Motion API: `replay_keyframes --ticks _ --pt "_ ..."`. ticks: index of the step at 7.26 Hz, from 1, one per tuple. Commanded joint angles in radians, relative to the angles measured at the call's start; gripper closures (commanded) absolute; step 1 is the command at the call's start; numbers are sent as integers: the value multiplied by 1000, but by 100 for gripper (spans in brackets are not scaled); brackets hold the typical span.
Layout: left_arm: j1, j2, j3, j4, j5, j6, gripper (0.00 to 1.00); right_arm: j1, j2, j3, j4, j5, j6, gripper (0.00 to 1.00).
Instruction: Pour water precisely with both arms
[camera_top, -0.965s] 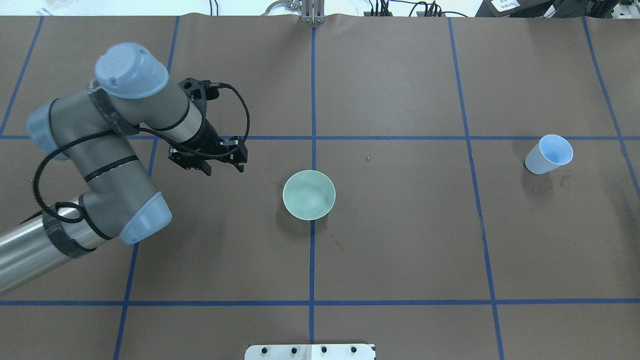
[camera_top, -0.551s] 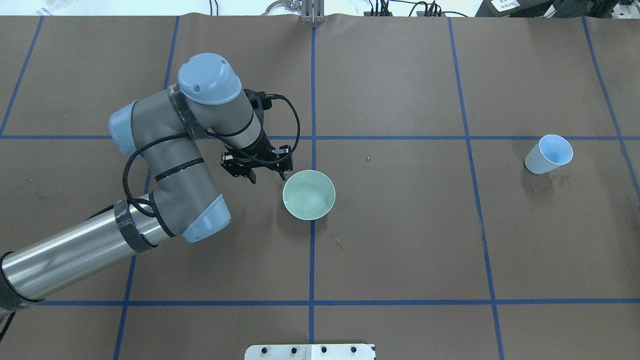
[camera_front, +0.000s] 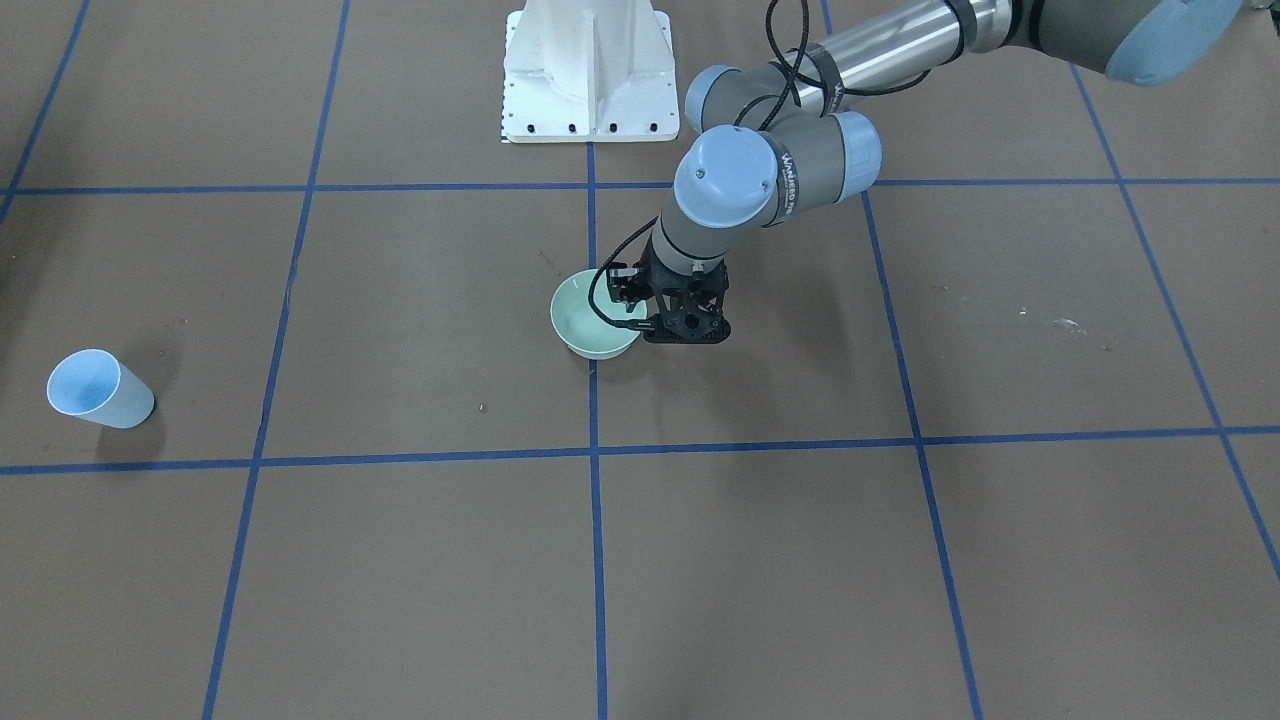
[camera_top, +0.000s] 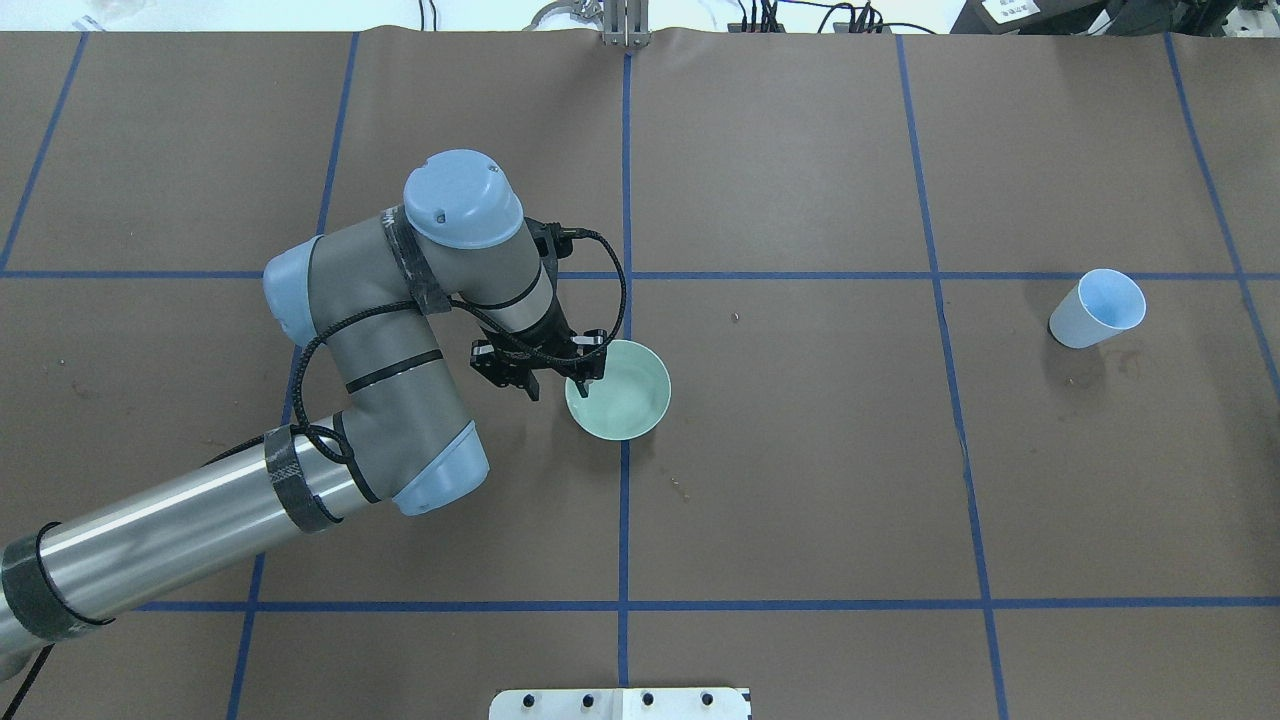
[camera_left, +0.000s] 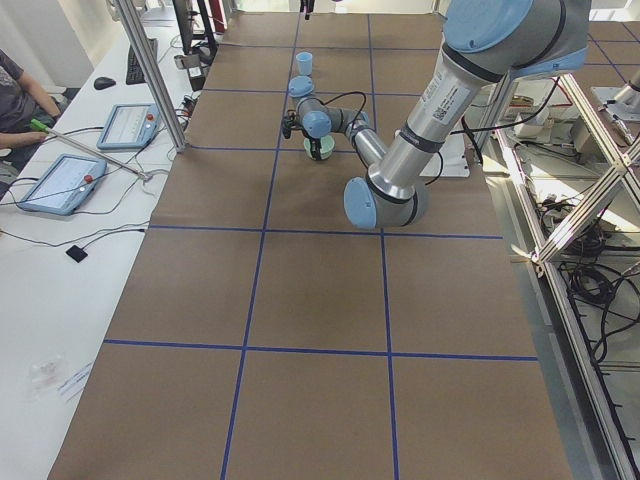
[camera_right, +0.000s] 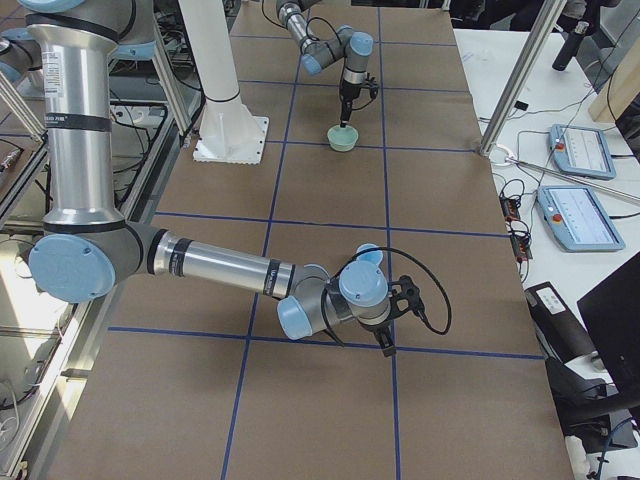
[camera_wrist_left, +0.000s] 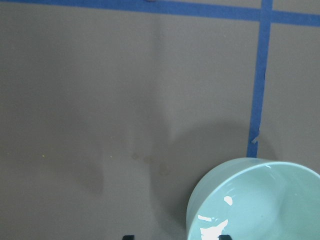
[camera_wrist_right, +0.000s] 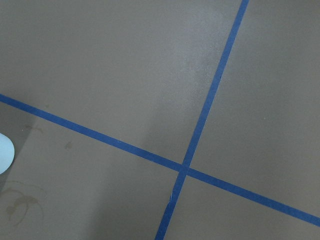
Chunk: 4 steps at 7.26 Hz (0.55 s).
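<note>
The left arm (camera_top: 380, 330) has its jaws parted, empty, astride the green bowl (camera_top: 630, 400) at its left rim; light glints inside. Close squarely and gently, avoiding tipping. For the right arm (camera_right: 210, 265), jaws: wide open.

Cup (camera_top: 1096, 309) stands well right of the bowl (camera_top: 628, 400).

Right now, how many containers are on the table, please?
2: a green bowl in the middle, its rim straddled by the left gripper, and a blue cup far on the robot's right. None seems hidden.
</note>
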Motion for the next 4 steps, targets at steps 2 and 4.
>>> replay_keyframes --ticks 2,4 --pt "12 -3 18 -3 0 0 50 0 0 -1 0 -1 0 1" --pt "12 -3 19 -5 0 1 100 0 -1 -1 0 -1 0 1"
